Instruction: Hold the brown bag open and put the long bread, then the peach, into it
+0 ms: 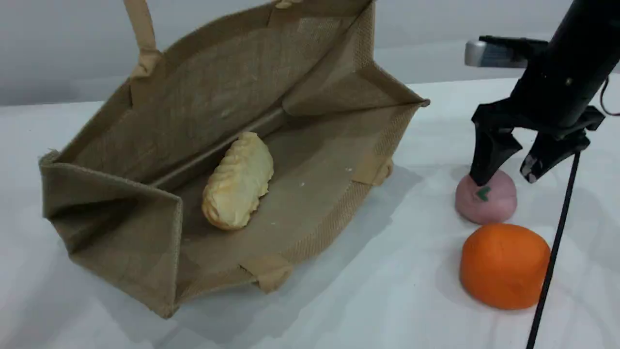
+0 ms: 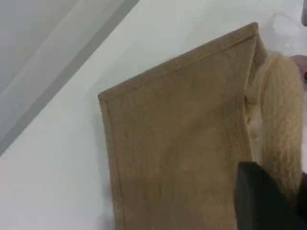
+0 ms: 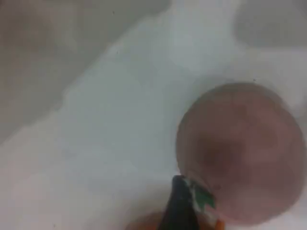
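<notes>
A pale white counter runs back to a grey wall, and most of its left half is taken by the large tan-brown woven burlap bag with beige rope-like handles, lying on its side with the mouth gaping toward the counter's right and near edges. One handle rises out of the top of the scene view. Inside the bag, on the lower wall, lies the long soft bread with cream and orange spiral ridges, slanted along the bag's length.

Near the counter's right edge, well apart from the bag, sits the pink round soft peach with a small green leaf mark. Just beside it, nearer the front edge, sits a larger plain orange ball.

The right gripper hangs over the peach with its jaws apart, one fingertip touching the peach's top, the other clear to the side. The left gripper shows only in its wrist view, its jaws together against the bag's beige handle strap beside the outer burlap wall.
</notes>
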You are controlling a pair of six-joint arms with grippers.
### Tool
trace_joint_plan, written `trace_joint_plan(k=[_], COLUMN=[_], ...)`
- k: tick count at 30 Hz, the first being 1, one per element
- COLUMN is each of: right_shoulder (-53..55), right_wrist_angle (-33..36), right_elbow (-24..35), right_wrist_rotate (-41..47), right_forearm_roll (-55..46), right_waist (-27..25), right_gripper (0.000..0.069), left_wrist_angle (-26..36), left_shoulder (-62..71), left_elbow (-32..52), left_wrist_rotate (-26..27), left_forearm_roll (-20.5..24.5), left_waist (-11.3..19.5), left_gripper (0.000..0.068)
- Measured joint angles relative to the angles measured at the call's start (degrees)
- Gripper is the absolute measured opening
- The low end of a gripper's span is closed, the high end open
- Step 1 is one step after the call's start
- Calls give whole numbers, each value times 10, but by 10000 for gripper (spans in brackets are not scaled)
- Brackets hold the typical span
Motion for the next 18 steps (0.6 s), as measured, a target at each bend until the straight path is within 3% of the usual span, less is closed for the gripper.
trace_joint_plan(k=[5, 8, 11, 18], right_shoulder=[17, 17, 17, 15], right_wrist_angle=[-14, -23, -25, -13], right_elbow=[-4, -4, -4, -4], right_wrist_rotate=[0, 0, 0, -1], right_forearm_roll=[3, 0, 0, -2], right_waist=[0, 0, 0, 0], right_gripper=[533, 485, 389, 57], left_wrist_angle=[0, 0, 0, 0], left_shoulder=[0, 0, 0, 0], left_elbow=[0, 0, 0, 0], left_wrist_rotate=[0, 0, 0, 0], left_forearm_roll=[0, 0, 0, 0], left_waist=[0, 0, 0, 0], left_gripper=[83, 83, 83, 83])
